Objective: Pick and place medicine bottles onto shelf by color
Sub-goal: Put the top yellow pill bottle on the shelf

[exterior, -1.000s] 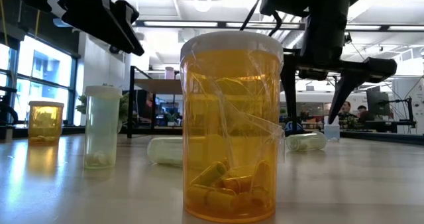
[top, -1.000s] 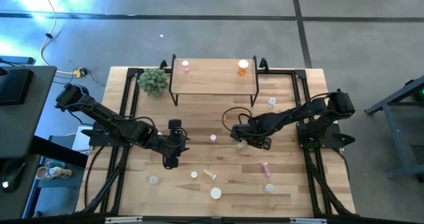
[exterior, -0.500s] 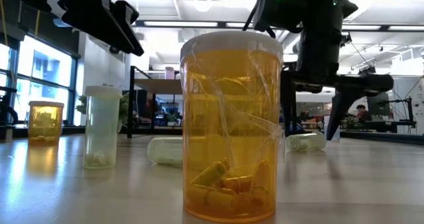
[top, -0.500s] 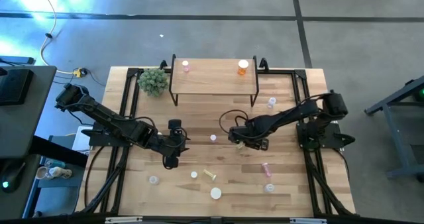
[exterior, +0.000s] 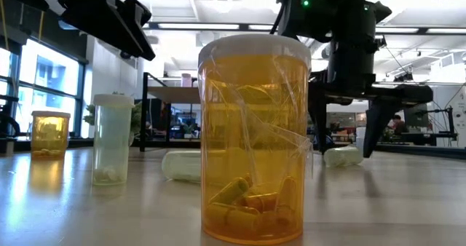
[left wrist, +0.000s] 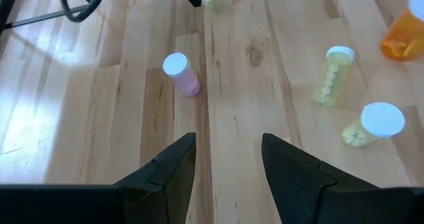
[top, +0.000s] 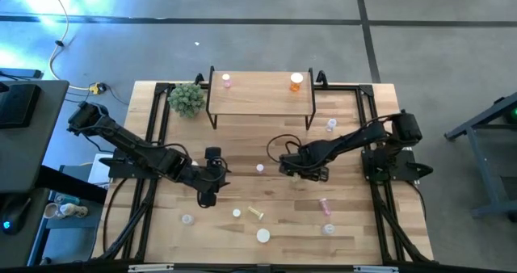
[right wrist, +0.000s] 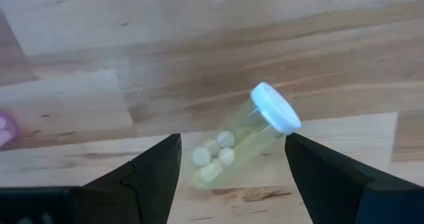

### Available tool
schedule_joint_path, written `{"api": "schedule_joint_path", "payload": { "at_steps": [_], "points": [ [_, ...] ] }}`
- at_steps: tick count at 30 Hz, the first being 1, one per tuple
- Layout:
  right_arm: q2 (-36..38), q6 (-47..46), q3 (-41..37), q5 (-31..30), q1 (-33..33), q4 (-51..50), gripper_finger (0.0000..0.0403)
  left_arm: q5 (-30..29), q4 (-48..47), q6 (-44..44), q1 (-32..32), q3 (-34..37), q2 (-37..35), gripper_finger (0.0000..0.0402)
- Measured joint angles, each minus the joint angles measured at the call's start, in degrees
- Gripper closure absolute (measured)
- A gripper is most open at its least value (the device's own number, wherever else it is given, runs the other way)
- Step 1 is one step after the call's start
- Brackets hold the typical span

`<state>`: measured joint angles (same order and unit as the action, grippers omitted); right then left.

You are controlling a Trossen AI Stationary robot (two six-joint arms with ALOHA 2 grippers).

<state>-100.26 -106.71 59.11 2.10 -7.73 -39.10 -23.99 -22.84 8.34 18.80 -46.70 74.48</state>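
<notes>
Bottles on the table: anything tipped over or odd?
Yes. The yellow-green pill bottle with a white cap lies on its side on the wooden tabletop, between the fingers of the open right gripper. Another yellow-green bottle lies flat ahead of the left gripper, near an upright small pink bottle.

No lettering to read anywhere, no label on the orange bottle (exterior: 255, 140) up close, none on the other bottles, no brand or number on the arms
</notes>
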Motion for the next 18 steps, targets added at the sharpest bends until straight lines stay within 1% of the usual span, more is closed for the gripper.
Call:
{"api": "schedule_joint_path", "payload": {
  "at_steps": [3, 6, 18],
  "points": [
    [-0.4, 1.0, 0.0, 1.1, 0.0, -1.2, 0.0144, 0.0, 0.0, 0.0, 0.6, 0.0, 0.0, 0.0238],
    [-1.0, 2.3, 0.0, 1.5, 0.0, -1.6, 0.0154, 0.0, 0.0, 0.0, 1.2, 0.0, 0.0, 0.0238],
    [-1.9, 10.2, 0.0, 2.5, 0.0, -1.9, 0.0237, -0.1, 0.4, 0.0, 1.9, 0.0, 0.0, 0.0238]
  ]
}}
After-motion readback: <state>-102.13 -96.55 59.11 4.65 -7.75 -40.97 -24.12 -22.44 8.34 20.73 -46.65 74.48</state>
